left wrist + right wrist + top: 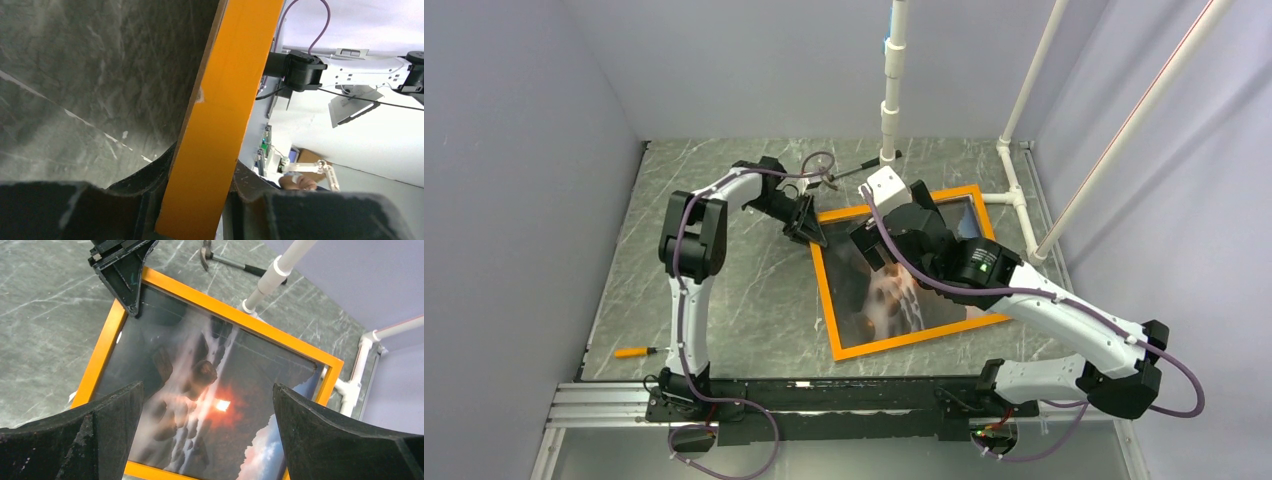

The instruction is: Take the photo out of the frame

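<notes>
The bright-orange frame [904,338] is held tilted over the marble table, right of centre, turned at an angle. The photo [886,296] of dark rocks, white water and orange glow sits inside it, face up. My left gripper [809,228] is at the frame's far-left corner. In the left wrist view it [200,200] is shut on the orange border [235,90]. My right gripper [871,250] hovers over the photo's far half. In the right wrist view it [207,440] is open and empty above the photo [215,390], with the left gripper [131,300] pinching the frame [240,315] at its corner.
An orange-handled screwdriver [632,352] lies near the table's front left. A small hammer-like tool [220,259] lies behind the frame. White PVC pipes [1014,190] stand at the back and right, close to the frame's far corner. Walls enclose the table.
</notes>
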Available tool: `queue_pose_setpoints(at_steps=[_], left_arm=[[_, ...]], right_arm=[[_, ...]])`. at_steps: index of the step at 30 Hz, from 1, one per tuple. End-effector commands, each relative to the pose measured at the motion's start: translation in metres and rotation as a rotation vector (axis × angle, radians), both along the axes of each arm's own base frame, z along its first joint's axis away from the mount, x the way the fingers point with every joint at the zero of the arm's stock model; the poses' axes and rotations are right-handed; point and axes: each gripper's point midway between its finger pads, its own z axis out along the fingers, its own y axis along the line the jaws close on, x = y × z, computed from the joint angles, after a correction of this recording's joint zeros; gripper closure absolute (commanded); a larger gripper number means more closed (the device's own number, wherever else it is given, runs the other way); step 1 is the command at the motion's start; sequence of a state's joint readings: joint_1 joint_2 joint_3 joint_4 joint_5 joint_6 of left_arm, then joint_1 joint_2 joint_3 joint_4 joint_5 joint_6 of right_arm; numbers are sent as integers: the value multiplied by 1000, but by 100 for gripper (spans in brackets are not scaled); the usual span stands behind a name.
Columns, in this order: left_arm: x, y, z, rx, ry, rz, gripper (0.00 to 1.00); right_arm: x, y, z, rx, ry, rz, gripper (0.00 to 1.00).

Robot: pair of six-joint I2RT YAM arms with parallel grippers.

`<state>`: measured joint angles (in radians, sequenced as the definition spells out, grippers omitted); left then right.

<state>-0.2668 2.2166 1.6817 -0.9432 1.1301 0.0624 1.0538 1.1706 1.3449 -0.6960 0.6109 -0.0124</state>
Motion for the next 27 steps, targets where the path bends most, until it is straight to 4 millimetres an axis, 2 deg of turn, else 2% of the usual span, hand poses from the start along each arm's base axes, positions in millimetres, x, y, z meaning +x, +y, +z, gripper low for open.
queue_pose_setpoints(at_steps=[1,10,14,20,22,24,27], left_arm=[[34,6,-64,245,-288,-116,100],[32,-23,-90,289,-276,-210,100],[37,-21,-105,342,-258,-215,100],[49,-21,-107,374,-223,-175,100],[51,-20,-107,405,-192,-149,91],[55,-16,-105,438,-201,-111,77],[70,3,-92,485,-236,-4,56]], right_arm=[[11,-15,-3,40,-17,-152,0],[6,-25,-35,49,38,-171,0],[5,-28,-42,34,60,-181,0],[-1,-25,-51,66,97,-166,0],[-3,-25,-55,73,113,-169,0],[-6,-25,-62,74,133,-172,0],[-13,-27,-80,71,182,-180,0]])
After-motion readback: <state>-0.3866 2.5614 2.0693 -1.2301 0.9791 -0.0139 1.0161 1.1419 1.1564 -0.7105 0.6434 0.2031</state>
